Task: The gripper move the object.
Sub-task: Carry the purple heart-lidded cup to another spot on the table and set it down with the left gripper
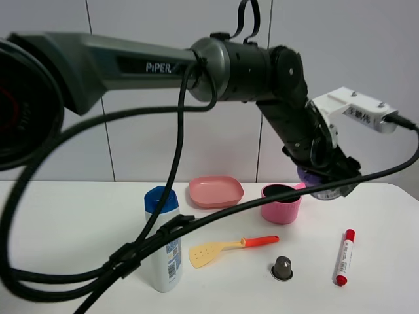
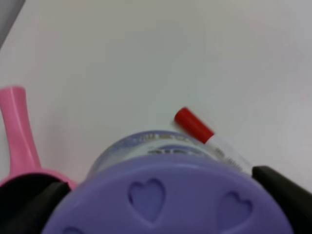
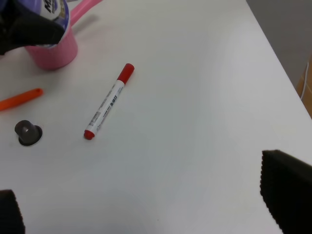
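The short can with a lilac-purple lid [image 1: 309, 175] hangs in my left gripper [image 1: 324, 178], a little above the white table, just right of the pink saucepan [image 1: 281, 204]. In the left wrist view the lid with heart shapes [image 2: 165, 200] fills the bottom, clamped between the dark fingers [image 2: 280, 187] of the left gripper [image 2: 156, 195]. The right wrist view shows the can's labelled side [image 3: 54, 9] held over the saucepan [image 3: 52, 51]. My right gripper [image 3: 146, 214] is open and empty over bare table, its fingers [image 3: 287, 187] far apart.
A red marker [image 1: 344, 256] lies at the right, also in the right wrist view [image 3: 108, 102]. A dark capsule [image 1: 282, 267], a yellow-orange spatula [image 1: 229, 248], a white bottle with blue cap [image 1: 163, 239] and a pink dish [image 1: 215, 191] lie on the table.
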`<control>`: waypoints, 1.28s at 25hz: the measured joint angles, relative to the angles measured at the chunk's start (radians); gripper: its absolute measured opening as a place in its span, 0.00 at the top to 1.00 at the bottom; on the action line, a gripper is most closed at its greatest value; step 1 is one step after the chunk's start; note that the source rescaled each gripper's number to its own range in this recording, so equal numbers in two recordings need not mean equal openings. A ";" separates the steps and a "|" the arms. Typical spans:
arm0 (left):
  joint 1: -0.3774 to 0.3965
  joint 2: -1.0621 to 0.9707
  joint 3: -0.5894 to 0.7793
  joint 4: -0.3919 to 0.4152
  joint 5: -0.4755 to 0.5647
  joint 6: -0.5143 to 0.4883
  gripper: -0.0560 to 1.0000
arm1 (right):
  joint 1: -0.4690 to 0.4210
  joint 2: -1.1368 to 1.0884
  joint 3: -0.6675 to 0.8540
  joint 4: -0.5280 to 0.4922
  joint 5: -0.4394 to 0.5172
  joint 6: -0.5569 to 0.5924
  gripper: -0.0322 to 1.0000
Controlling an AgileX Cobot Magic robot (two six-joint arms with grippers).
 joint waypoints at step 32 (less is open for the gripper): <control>0.006 0.141 0.001 -0.082 0.049 0.047 0.95 | 0.000 0.000 0.000 0.000 0.000 0.000 0.00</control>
